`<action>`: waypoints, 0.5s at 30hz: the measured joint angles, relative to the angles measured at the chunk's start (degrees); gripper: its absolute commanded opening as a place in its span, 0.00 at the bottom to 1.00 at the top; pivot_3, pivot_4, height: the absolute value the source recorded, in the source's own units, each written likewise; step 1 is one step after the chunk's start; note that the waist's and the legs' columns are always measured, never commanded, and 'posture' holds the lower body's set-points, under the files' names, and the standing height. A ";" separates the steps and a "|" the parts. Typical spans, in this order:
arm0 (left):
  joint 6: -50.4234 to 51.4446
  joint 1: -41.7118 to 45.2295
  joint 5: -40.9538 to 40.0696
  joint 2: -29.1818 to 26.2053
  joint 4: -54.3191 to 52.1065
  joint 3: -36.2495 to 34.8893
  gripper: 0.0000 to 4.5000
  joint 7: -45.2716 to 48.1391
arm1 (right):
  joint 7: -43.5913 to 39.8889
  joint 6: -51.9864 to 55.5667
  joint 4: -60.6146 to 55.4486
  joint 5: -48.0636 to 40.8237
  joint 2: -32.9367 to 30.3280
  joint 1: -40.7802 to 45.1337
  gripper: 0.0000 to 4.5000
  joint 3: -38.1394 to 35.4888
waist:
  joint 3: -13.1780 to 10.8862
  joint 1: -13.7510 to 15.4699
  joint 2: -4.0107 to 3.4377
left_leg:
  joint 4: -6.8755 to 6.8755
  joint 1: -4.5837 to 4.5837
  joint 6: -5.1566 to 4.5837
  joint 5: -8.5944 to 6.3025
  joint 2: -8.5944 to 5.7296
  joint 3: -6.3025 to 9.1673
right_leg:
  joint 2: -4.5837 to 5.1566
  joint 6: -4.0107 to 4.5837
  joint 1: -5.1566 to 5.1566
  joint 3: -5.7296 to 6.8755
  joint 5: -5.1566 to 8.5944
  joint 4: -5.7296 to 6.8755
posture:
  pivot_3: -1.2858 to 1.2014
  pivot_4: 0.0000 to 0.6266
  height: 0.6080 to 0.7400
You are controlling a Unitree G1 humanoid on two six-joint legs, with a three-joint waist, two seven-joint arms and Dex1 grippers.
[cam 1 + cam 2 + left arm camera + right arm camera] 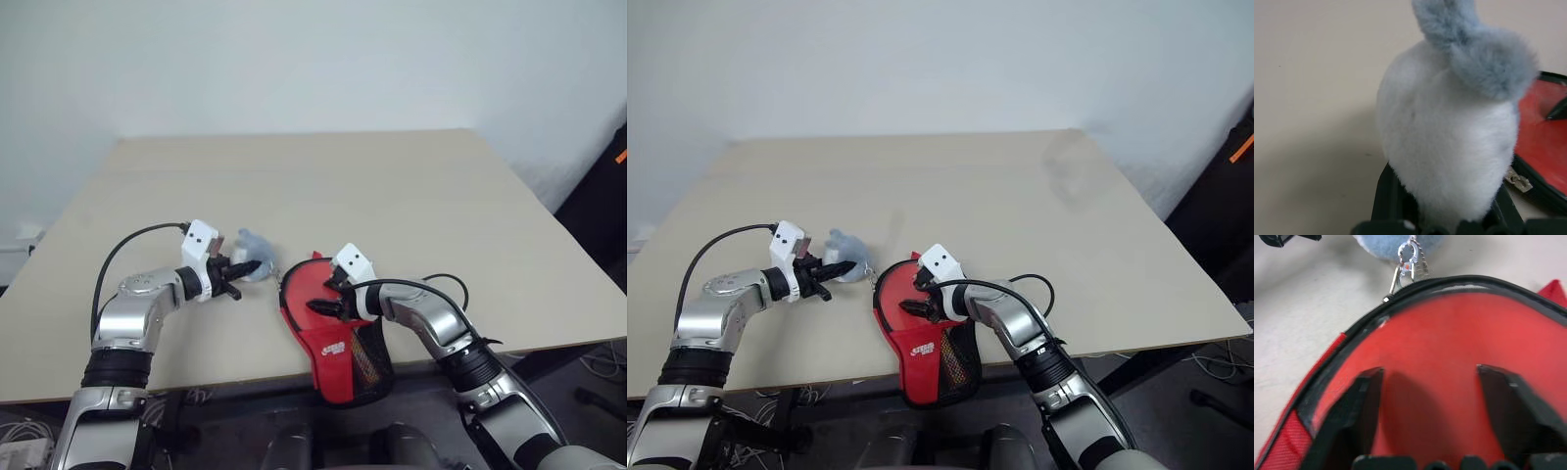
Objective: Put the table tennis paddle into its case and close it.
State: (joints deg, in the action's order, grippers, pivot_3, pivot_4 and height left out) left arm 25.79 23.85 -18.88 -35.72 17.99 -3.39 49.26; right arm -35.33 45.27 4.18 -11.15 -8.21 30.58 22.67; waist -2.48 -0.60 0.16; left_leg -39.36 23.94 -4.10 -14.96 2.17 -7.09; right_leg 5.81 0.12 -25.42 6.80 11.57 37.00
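The case (299, 311) lies at the table's front edge, red front up, and its black mesh end (367, 367) hangs over the edge. My right gripper (328, 297) rests on the case's round red part, open, with its fingers (1359, 401) spread on the red surface. A fluffy bluish-white charm (1449, 147) hangs by a metal clasp (1405, 267) from the case's black zip edging. To the case's left my left gripper (245, 267) is shut on this charm. The table tennis paddle is hidden.
The beige table (392, 196) stretches bare behind and beside the case up to a pale wall. A black cable (446, 284) loops off my right forearm. Dark equipment (602, 206) stands past the table's right edge.
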 measured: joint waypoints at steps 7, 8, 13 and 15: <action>-1.32 1.68 1.57 0.49 1.44 0.76 0.09 0.14 | 0.00 -0.10 0.69 0.15 0.20 0.00 0.00 -0.08 | 0.01 -0.68 0.02 | 0.00 0.00 0.00 0.00 0.00 0.00 | 0.00 0.00 0.00 0.00 0.00 0.00 | 0.52 0.00 0.74; -1.40 1.73 1.97 0.62 1.44 0.94 0.09 0.16 | -0.01 -0.09 0.71 0.18 0.20 0.00 0.00 -0.01 | 0.01 -0.72 0.02 | 0.00 0.00 0.00 0.00 0.01 0.00 | -0.01 0.00 0.00 0.00 0.00 0.00 | 0.52 0.00 0.74; -1.67 2.19 2.55 1.03 1.44 2.02 0.09 0.52 | -0.14 -0.24 0.71 0.64 0.11 0.00 0.00 0.63 | 0.02 -0.73 0.04 | 0.00 -0.01 0.00 0.00 0.01 -0.01 | 0.00 -0.01 0.01 0.00 0.00 0.00 | 0.52 0.00 0.74; -1.75 2.28 2.81 1.06 1.44 2.32 0.09 0.78 | -0.26 -0.44 0.71 0.83 0.06 0.00 0.00 0.92 | 0.03 -0.74 0.05 | 0.00 0.00 0.00 0.00 0.01 0.00 | 0.00 -0.01 0.01 0.00 0.00 0.00 | 0.52 0.00 0.74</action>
State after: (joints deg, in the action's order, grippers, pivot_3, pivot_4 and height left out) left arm 24.04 26.13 -16.08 -34.67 19.43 -1.08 50.04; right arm -35.58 44.83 4.89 -10.32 -8.16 30.58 23.58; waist -2.45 -1.34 0.21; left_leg -39.36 23.93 -4.10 -14.96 2.18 -7.10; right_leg 5.81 0.11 -25.41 6.80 11.57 37.00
